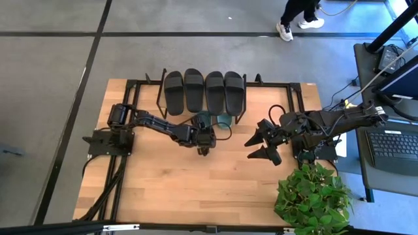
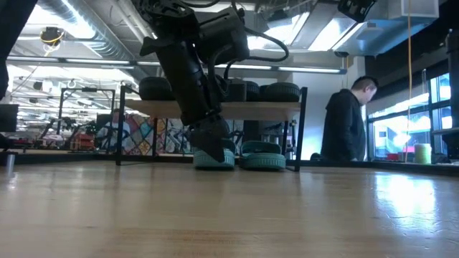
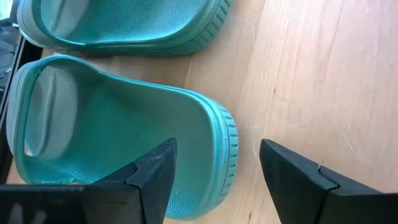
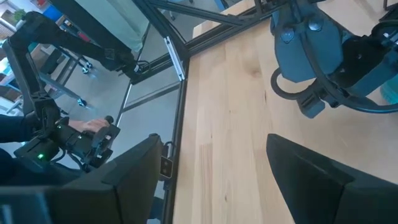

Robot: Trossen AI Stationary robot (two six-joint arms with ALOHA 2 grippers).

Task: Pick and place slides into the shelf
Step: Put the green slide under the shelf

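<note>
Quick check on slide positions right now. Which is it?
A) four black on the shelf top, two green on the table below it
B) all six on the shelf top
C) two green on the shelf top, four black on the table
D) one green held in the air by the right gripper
A: four black slides lie in a row on the shelf, and both green slides sit on the table under it, with the open left gripper at the nearer one.

Robotics lab | ceiling ducts [image 2: 86,39] — strip lights [image 2: 301,25] — laptop [image 1: 394,149] bench

The dark six-joint left arm reaches across the table, its two-finger left gripper [image 3: 214,180] pointed down with fingers spread apart. The dark right arm folds inward, its right gripper [image 1: 261,147] hovering with fingers wide open.
</note>
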